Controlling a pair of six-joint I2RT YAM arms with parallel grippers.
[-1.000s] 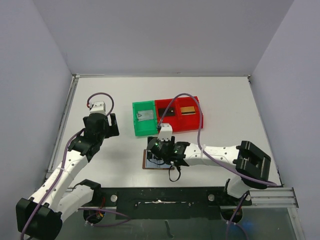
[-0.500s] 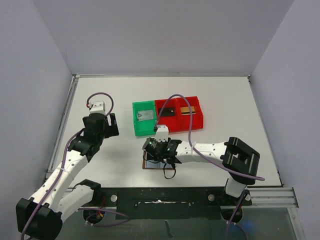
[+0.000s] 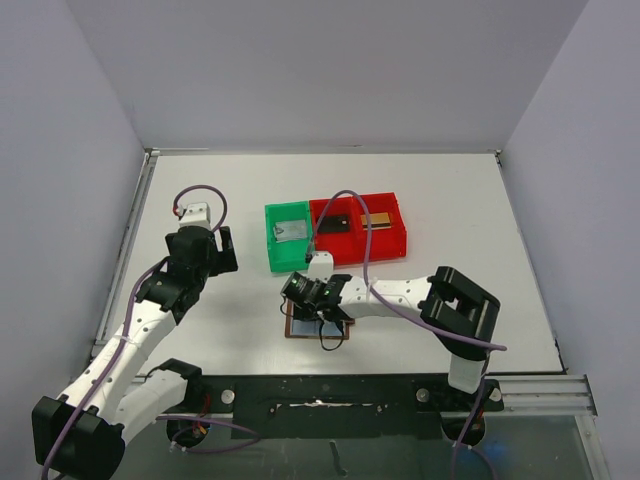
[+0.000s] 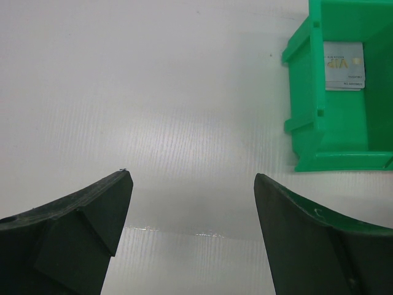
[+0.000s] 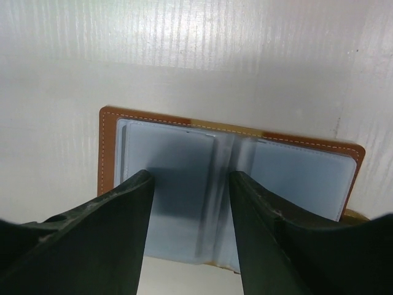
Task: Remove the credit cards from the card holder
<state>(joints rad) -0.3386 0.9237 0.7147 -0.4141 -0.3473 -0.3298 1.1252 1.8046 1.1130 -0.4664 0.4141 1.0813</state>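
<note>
I am holding my right gripper [image 5: 191, 178], jaws apart, over the holder [image 5: 301, 178], my left gripper [image 4: 191, 178] spread wide near the green bin [image 4: 344, 161]

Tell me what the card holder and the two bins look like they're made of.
Card holder: the cover looks like tan leather or an imitation, matte, with pale stitching along the edge. Its sleeves look like thin soft plastic, pale blue-grey and smooth with a faint sheen. Green bin and red bin: rigid moulded plastic by the look, glossy and uniformly coloured.
</note>
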